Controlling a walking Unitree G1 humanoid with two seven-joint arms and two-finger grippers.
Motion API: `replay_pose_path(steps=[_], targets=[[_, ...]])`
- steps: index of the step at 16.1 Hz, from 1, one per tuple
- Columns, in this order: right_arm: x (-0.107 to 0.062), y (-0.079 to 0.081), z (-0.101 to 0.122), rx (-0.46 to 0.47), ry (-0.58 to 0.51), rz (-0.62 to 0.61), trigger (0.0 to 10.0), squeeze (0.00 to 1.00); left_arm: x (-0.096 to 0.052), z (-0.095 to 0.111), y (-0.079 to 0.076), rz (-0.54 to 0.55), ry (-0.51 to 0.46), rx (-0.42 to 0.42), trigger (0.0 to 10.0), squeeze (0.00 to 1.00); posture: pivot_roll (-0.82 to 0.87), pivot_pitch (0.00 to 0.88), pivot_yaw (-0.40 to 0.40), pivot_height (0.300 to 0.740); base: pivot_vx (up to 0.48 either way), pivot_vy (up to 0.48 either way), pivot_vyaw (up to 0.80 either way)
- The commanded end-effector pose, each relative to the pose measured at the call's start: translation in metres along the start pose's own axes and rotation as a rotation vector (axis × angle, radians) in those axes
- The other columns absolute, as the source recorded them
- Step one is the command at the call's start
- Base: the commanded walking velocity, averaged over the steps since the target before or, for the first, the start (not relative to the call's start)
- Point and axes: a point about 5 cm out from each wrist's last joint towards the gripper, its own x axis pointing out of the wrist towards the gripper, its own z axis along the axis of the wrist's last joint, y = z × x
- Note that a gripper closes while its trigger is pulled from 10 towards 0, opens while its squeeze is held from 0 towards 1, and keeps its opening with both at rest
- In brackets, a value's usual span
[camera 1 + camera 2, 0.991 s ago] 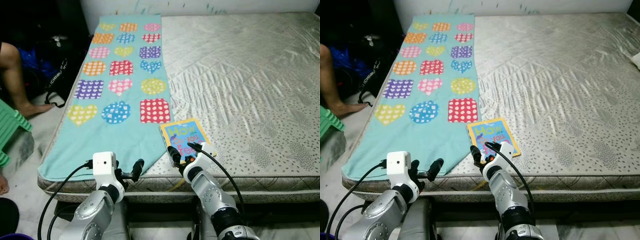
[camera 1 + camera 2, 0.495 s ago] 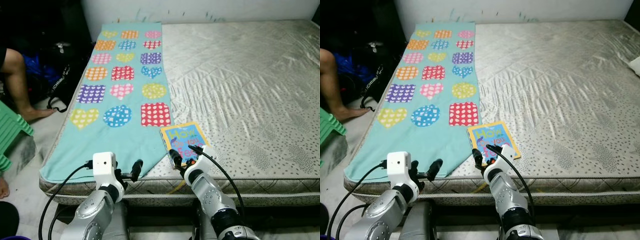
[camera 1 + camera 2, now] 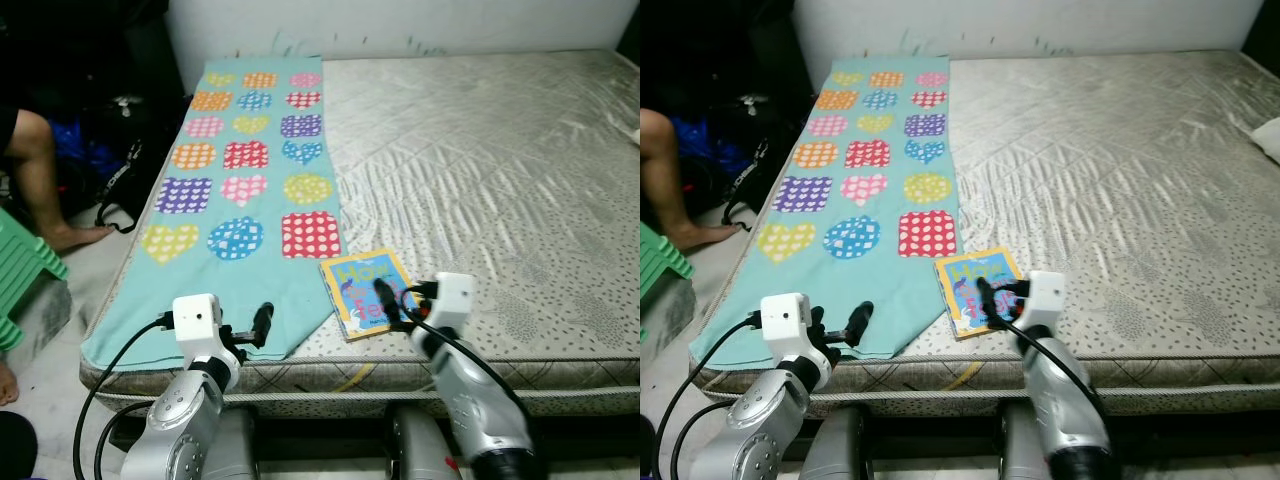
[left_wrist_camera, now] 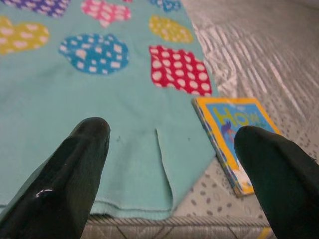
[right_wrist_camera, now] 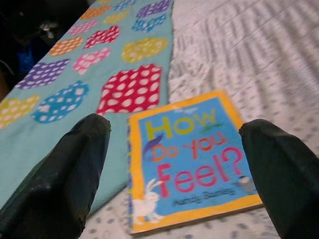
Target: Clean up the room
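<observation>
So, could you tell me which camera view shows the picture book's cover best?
The right wrist view: the book lies close between the open right gripper fingers, title readable. Both eye views show it small on the mattress; the left wrist view catches part of it beside the heart-patterned blanket.

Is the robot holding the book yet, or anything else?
Nothing is held. The right gripper hovers open over the book; the left gripper is open too.

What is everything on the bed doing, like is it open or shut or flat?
Book: shut, lying flat, cover up.
Blanket: spread flat along the mattress.
Right claw: open, over the book.
Left claw: open, holding nothing.
</observation>
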Motion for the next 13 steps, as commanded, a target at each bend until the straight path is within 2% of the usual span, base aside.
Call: replay_pose_path(steps=[1,4,13], targets=[[-0.003,0.004,0.010,-0.030,-0.042,0.012,10.0,0.00,0.001,0.006,0.006,0.028,-0.042,0.018,10.0,0.00,-0.03,0.000,0.054,0.590,0.000,0.000,0.00],[-0.015,-0.002,0.015,-0.059,-0.052,-0.006,10.0,0.00,0.005,0.008,0.011,0.026,-0.060,0.043,10.0,0.00,-0.05,0.000,0.057,0.590,0.000,0.000,0.00],[-0.011,-0.008,0.008,-0.041,0.001,-0.036,10.0,0.00,0.016,0.009,0.011,0.030,-0.071,0.058,10.0,0.00,-0.06,0.000,0.051,0.590,0.000,0.000,0.00]])
